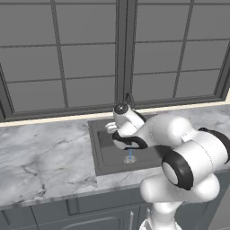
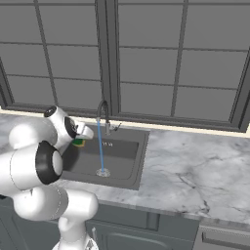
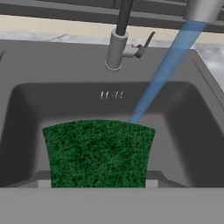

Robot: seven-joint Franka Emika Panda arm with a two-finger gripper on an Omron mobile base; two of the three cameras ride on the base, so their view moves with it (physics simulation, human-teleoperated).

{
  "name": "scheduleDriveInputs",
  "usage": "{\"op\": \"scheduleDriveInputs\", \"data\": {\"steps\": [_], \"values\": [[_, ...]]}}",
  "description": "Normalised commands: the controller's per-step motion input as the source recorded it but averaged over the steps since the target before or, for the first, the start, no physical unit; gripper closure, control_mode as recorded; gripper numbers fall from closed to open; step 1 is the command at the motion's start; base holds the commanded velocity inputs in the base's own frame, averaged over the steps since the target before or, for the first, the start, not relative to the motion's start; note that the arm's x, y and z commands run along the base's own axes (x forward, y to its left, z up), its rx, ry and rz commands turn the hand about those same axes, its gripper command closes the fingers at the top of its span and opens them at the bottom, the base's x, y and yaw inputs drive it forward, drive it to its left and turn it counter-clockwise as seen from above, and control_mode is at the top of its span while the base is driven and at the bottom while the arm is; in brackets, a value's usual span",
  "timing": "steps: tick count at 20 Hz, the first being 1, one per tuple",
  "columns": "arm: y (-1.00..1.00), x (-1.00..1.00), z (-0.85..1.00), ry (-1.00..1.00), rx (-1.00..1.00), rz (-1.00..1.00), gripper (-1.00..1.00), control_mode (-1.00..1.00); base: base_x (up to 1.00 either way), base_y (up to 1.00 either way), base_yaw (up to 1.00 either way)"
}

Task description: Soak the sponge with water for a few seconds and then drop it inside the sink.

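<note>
My gripper [image 3: 98, 184] is shut on the sponge [image 3: 98, 153], whose green face fills the lower middle of the hand view. In the right base view the sponge [image 2: 78, 142] shows green over yellow under the hand, held above the left part of the sink [image 2: 128, 168]. The water [image 2: 101, 146] falls as a thin blue stream from the curved faucet [image 2: 103, 114] to the drain [image 2: 102, 172], a little to the right of the sponge. In the hand view the water [image 3: 162, 72] slants down behind the sponge's upper right corner. My own arm hides the sponge in the left base view.
Marble counter [image 2: 195, 171] surrounds the sink [image 1: 101, 155], with a window wall [image 1: 90, 54] right behind it. The faucet base and its lever [image 3: 120, 48] stand at the sink's back rim. Cabinet fronts [image 2: 146, 229] run below the counter.
</note>
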Motion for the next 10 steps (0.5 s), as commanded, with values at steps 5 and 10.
{"op": "scheduleDriveInputs", "data": {"steps": [5,10], "values": [[0.01,0.00,0.05,0.00,0.05,0.00,1.00,-1.00,0.00,0.00,0.00],[0.01,0.00,0.00,0.09,0.04,0.00,1.00,-1.00,0.00,0.00,0.00]]}}
